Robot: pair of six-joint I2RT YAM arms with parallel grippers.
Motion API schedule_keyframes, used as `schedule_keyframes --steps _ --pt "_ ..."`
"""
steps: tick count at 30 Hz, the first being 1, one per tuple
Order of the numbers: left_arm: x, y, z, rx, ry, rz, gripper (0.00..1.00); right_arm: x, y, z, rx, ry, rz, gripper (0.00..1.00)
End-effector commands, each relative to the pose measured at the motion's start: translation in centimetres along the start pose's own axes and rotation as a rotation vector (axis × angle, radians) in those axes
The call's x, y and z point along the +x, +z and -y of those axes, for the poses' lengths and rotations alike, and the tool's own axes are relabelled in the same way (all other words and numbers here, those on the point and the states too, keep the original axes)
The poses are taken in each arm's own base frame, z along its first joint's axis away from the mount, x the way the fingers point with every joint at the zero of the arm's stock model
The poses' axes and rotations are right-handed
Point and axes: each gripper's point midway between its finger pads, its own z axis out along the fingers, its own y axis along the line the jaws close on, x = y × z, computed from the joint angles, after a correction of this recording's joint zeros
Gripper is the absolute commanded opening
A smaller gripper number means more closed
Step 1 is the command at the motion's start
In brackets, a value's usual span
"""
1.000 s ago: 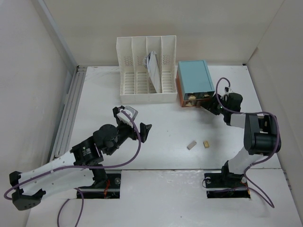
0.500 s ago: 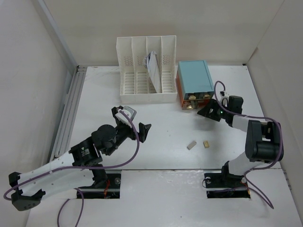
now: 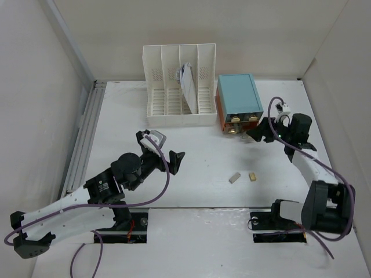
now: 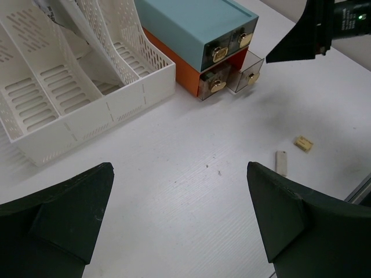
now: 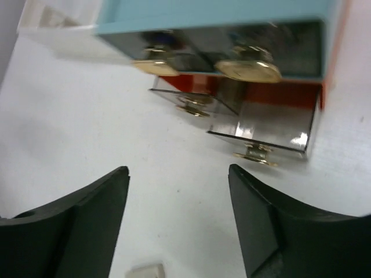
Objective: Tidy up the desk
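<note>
Plainly, wrist-side: drawer (image 5: 264, 132) ajar (desk (image 5: 98, 110) below)

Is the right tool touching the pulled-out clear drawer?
Apart. In the right wrist view, bare desk shows between the right tool and the drawer.

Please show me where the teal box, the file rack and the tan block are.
teal box (image 3: 238, 94): top view, middle of its lid.
file rack (image 3: 174, 120): top view, its front wall.
tan block (image 3: 253, 176): top view, its upper face.
</note>
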Motion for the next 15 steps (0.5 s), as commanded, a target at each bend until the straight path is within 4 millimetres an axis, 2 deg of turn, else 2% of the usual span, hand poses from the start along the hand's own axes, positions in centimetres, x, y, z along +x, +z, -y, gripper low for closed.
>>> schedule_keyframes --steps 1,2,3,4,5,6,7,8,9,10,12,15 --pt "-1.4 -0.1 0.2 0.013 -0.017 0.058 1.00 -3.3 -2.3 -4.1 -0.151 -0.325 0.065 0.72" --pt "-1.4 -0.1 0.2 0.013 -0.016 0.058 1.00 -3.5 -2.7 -5.0 -0.195 -0.389 0.045 0.72" --pt "-1.4 -0.1 0.2 0.013 -0.016 0.058 1.00 -1.9 -3.7 -6.4 -0.286 -0.396 -0.033 0.69" --pt "-1.4 -0.1 0.2 0.013 -0.016 0.058 1.00 -1.8 -3.8 -7.1 -0.330 -0.469 -0.057 0.66" --pt "-1.3 -0.1 0.3 0.022 -0.016 0.057 1.00 -4.2 -3.5 -7.2 -0.338 -0.679 -0.045 0.55" --pt "-1.3 -0.1 0.3 0.023 -0.016 0.057 1.00 -4.8 -3.1 -6.1 -0.275 -0.767 -0.091 0.45" --pt "-1.3 -0.1 0.3 0.023 -0.016 0.057 1.00 -2.9 -3.4 -6.3 -0.304 -0.802 -0.198 0.41" --pt "-1.6 -0.3 0.3 0.024 -0.020 0.065 1.00 -5.2 -3.5 -5.9 -0.306 -1.022 -0.196 0.37" --pt "-1.6 -0.3 0.3 0.024 -0.020 0.065 1.00 -4.4 -2.7 -3.8 -0.273 -1.046 -0.294 0.31" --pt "-1.6 -0.3 0.3 0.024 -0.020 0.065 1.00 -3.0 -3.4 -3.3 -0.303 -1.054 -0.375 0.31" --pt "-1.6 -0.3 0.3 0.024 -0.020 0.065 1.00 -3.5 -3.0 -1.8 -0.312 -1.215 -0.421 0.27" --pt "-1.6 -0.3 0.3 0.024 -0.020 0.065 1.00 -2.7 -2.8 0.1 -0.302 -1.320 -0.476 0.28"
